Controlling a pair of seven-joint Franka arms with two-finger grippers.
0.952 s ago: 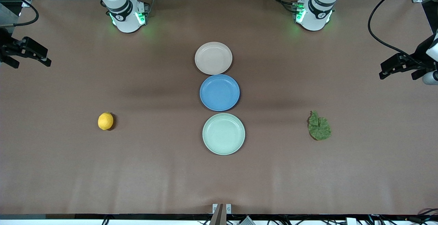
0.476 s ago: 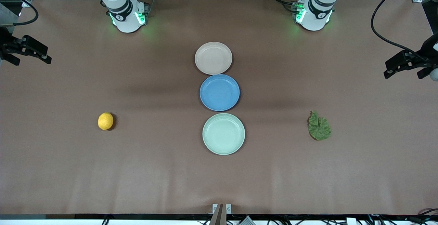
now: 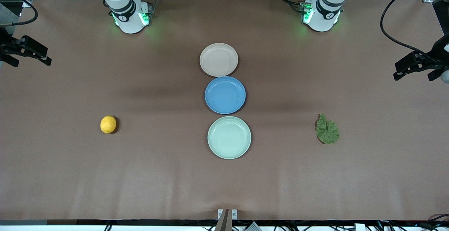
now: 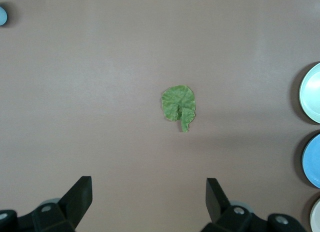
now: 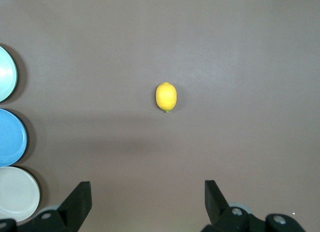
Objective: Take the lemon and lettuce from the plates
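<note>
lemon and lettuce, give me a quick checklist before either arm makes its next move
1. Lemon off the plates: ok, it lies on the bare table toward the right arm's end.
2. Lettuce off the plates: ok, on the table toward the left arm's end.
3. Beige plate and mint plate hold nothing: ok.
4. Left gripper jaws open: ok.
5. Right gripper jaws open: ok.
6. Anything beside the lemon or lettuce: ok, nothing.

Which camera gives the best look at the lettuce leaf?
The left wrist view: the lettuce lies centred, with veins and stem visible. The front view shows it smaller, on the bare table. The right wrist view misses it.
</note>
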